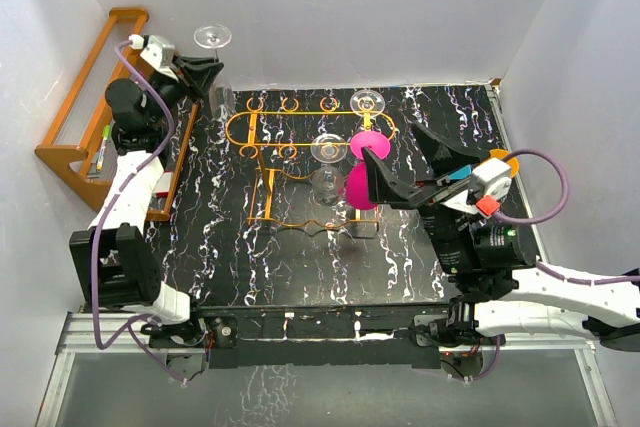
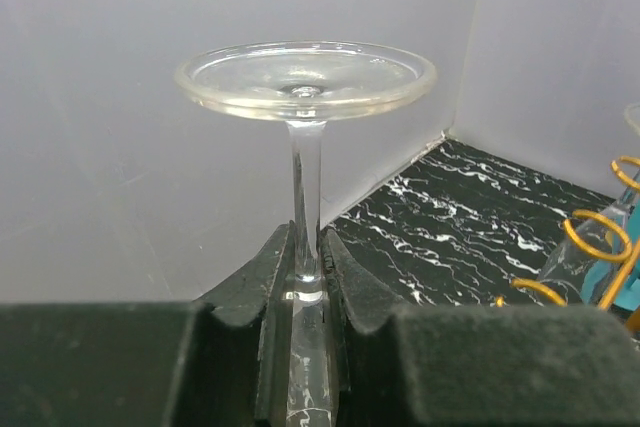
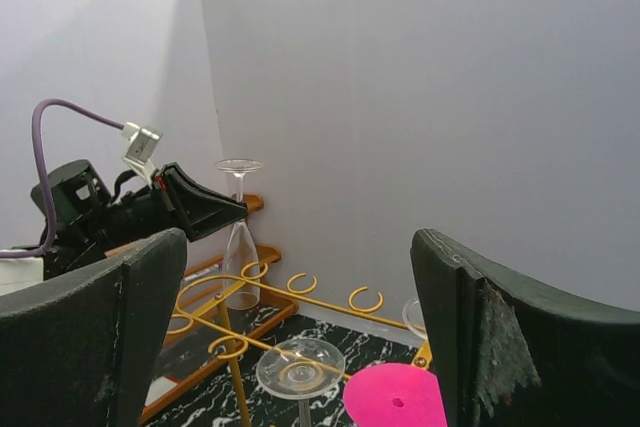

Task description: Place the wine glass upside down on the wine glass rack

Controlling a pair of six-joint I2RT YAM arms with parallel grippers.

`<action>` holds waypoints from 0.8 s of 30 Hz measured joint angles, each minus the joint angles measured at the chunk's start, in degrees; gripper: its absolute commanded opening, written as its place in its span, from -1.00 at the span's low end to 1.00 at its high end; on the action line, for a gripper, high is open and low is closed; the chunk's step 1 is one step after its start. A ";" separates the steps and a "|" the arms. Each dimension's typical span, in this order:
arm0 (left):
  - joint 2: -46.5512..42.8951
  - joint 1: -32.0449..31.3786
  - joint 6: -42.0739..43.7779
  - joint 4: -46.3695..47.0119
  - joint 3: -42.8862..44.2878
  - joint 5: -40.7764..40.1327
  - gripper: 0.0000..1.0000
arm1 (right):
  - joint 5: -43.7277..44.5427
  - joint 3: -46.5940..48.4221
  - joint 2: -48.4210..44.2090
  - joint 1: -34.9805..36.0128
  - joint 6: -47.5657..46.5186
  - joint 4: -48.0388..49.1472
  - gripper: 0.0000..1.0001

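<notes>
Left claw is gripping the stem of the clear wine glass, foot up, just left of the thin orange-gold wire rack; right claw is idling wide open, empty, at the rack's right end. Carry step is running, I reckon: next it's needing the stem slid into a free left-end ring slot, then release.

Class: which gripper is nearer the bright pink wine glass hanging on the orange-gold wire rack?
Right. The open right gripper sits right beside the pink wine glass; the left gripper grips a clear wine glass by its stem, off the wire rack at its far left end.
</notes>
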 measured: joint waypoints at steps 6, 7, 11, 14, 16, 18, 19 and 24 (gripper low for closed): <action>4.17 0.02 -1.53 7.74 -3.96 2.01 -1.00 | 1.64 0.00 0.83 0.00 0.68 -1.49 0.97; 5.18 0.02 -1.79 8.98 -4.09 2.40 -1.00 | 1.68 0.00 0.83 0.00 0.98 -1.77 0.97; 8.24 0.02 -3.63 14.62 -5.62 4.55 -1.00 | 2.80 0.00 0.57 0.00 1.92 -2.40 0.97; 10.47 0.02 -6.27 19.82 -5.95 6.84 -1.00 | 4.24 0.13 0.63 0.00 2.14 -3.48 0.97; 11.85 0.00 -9.25 25.62 -7.04 8.63 -1.00 | 4.85 0.20 1.01 0.00 2.16 -3.91 0.97; 12.59 -0.15 -11.47 30.05 -8.52 10.54 -1.00 | 5.25 0.35 1.49 0.00 2.21 -4.42 0.97; 12.74 -0.26 -12.31 31.61 -9.25 11.34 -1.00 | 5.38 0.46 1.68 0.00 2.32 -4.79 0.97; 12.94 -1.25 -14.05 37.07 -11.52 14.56 -1.00 | 5.20 0.52 1.99 0.00 3.13 -5.11 0.97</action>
